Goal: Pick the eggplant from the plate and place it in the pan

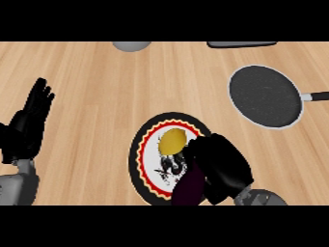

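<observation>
A round plate (144, 144) with a black, red and yellow rim lies near the front middle of the wooden counter. On its right part lies the dark purple eggplant (189, 189), mostly hidden. My right hand (220, 163) is curled over the eggplant, fingers wrapped round its upper end. A dark grey pan (265, 95) with a pale rim sits to the upper right of the plate, its black handle (328, 95) pointing right. My left hand (23, 124) rests open at the left side, fingers up, away from everything.
A yellow lemon-shaped object lies on the plate's middle. A grey round object (131, 45) shows at the far edge, and a dark flat object (241, 44) lies at the far right.
</observation>
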